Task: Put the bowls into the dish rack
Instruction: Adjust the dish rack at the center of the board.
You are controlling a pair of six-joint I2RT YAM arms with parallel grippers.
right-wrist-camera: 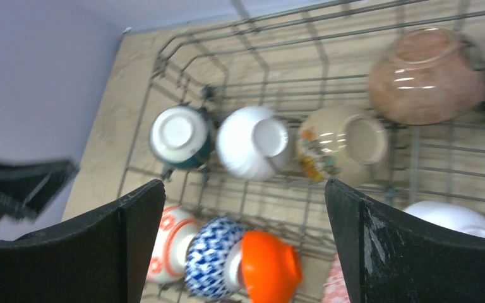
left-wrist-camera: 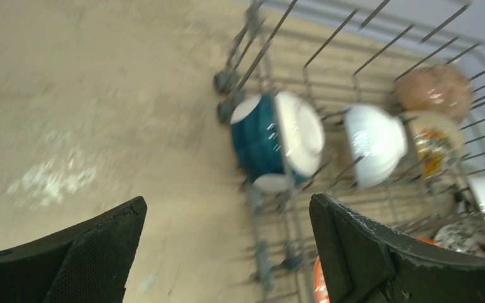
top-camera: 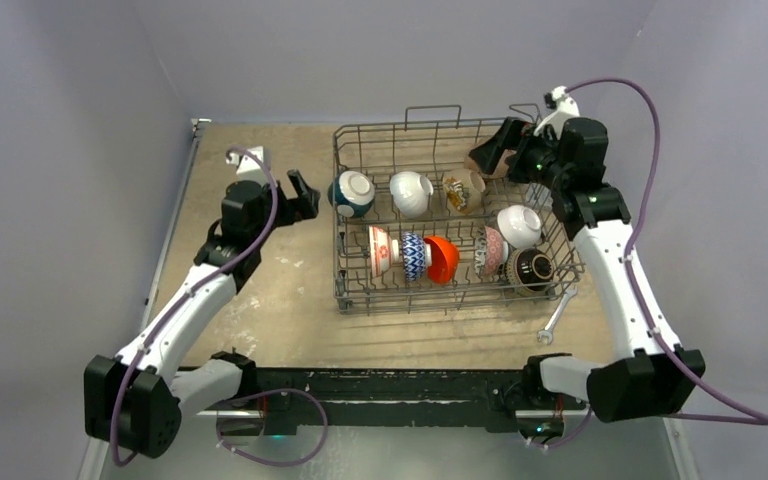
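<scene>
The dark wire dish rack (top-camera: pixel 397 128) holds several bowls on edge. The back row has teal (top-camera: pixel 351 192), white (top-camera: pixel 411 192) and cream floral (top-camera: pixel 463 190) bowls. A brown bowl (right-wrist-camera: pixel 426 76) lies in the back right corner. The front row has red-patterned (top-camera: pixel 380 250), blue-patterned (top-camera: pixel 413 256), orange (top-camera: pixel 441 258), pink-patterned (top-camera: pixel 491 250) and dark (top-camera: pixel 530 268) bowls, with another white bowl (top-camera: pixel 519 225) behind them. My left gripper (top-camera: pixel 300 195) is open and empty, just left of the rack beside the teal bowl (left-wrist-camera: pixel 262 136). My right gripper (top-camera: pixel 495 145) is open and empty above the back right corner.
A metal wrench (top-camera: pixel 552 322) lies on the table by the rack's front right corner. Bare tan tabletop (top-camera: pixel 260 290) stretches left of the rack. Grey walls close in on three sides.
</scene>
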